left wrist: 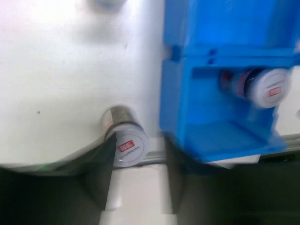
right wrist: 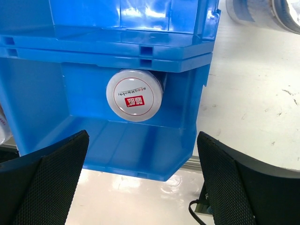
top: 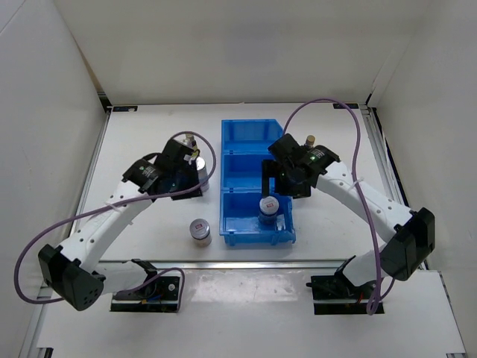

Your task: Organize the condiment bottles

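A squat white-lidded jar (top: 268,206) stands in the near compartment of the blue bin (top: 237,158); it also shows in the right wrist view (right wrist: 134,95). My right gripper (top: 274,183) hangs above it, open and empty (right wrist: 145,183). A second jar (top: 200,230) stands on the table left of the bin, and in the left wrist view (left wrist: 125,140) it sits just ahead of my left finger. My left gripper (top: 186,186) is open and empty (left wrist: 136,187). A silver-topped shaker (top: 200,176) stands beside it. Yellow bottles stand behind the left gripper (top: 190,139) and right of the bin (top: 309,140). Another shaker (right wrist: 262,11) stands near the bin.
The bin's middle and far compartments look empty. A metal rail (top: 246,263) runs along the table's near edge. White walls close the left, back and right sides. Purple cables loop over both arms.
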Action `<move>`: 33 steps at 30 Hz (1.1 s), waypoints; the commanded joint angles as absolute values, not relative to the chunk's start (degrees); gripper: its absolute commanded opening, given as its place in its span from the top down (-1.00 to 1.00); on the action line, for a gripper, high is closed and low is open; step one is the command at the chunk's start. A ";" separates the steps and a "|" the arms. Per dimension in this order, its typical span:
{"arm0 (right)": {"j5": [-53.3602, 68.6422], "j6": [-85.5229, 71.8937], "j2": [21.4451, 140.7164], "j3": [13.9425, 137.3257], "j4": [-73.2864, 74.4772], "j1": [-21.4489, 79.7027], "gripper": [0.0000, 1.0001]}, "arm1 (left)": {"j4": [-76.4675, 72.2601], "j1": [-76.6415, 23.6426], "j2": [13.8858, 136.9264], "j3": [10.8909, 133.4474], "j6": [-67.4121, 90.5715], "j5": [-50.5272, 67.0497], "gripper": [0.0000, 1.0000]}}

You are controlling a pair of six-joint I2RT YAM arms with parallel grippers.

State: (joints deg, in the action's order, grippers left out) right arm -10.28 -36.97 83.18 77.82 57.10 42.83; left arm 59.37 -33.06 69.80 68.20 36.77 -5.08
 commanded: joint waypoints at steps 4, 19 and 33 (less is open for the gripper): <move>-12.48 -38.06 81.21 76.91 57.57 43.07 -0.98 | 64.16 -33.31 70.92 71.55 35.77 -5.19 -0.74; -11.95 -38.06 81.21 75.76 57.57 42.54 -0.98 | 64.69 -35.06 75.40 61.35 41.74 2.55 -0.97; -11.43 -38.06 81.74 74.71 57.57 42.54 -0.98 | 62.67 -35.07 82.79 60.21 40.69 5.36 -0.46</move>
